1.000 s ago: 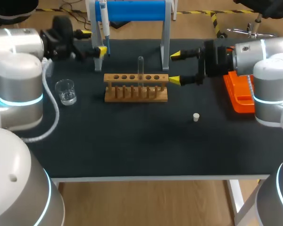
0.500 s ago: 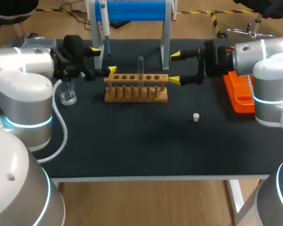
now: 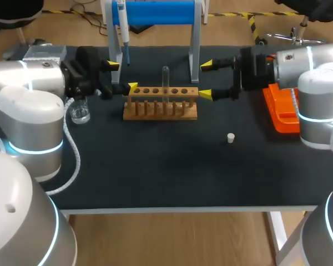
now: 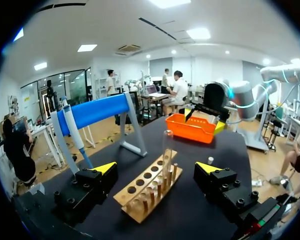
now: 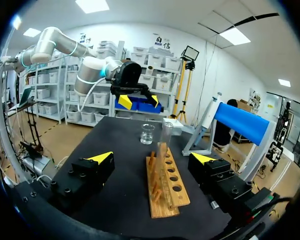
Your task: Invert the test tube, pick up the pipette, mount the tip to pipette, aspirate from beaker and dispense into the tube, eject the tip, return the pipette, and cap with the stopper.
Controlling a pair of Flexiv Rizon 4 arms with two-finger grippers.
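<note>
While test tube [image 3: 165, 77] stands in rack [image 3: 160, 105] — left pincer [image 3: 122, 75] spread, right pincer [image 3: 205, 80] spread, flanking it.

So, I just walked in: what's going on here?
Both arms flank the wooden test tube rack, one at each end. The left gripper and right gripper are open, holding nothing. The clear glass test tube stands in the rack; the white pipette hangs on its blue stand; the small white stopper lies loose.

Nothing on the table can be read: no text, label or number shows on the pipette [image 3: 122, 30] or the orange box [image 3: 281, 113].
</note>
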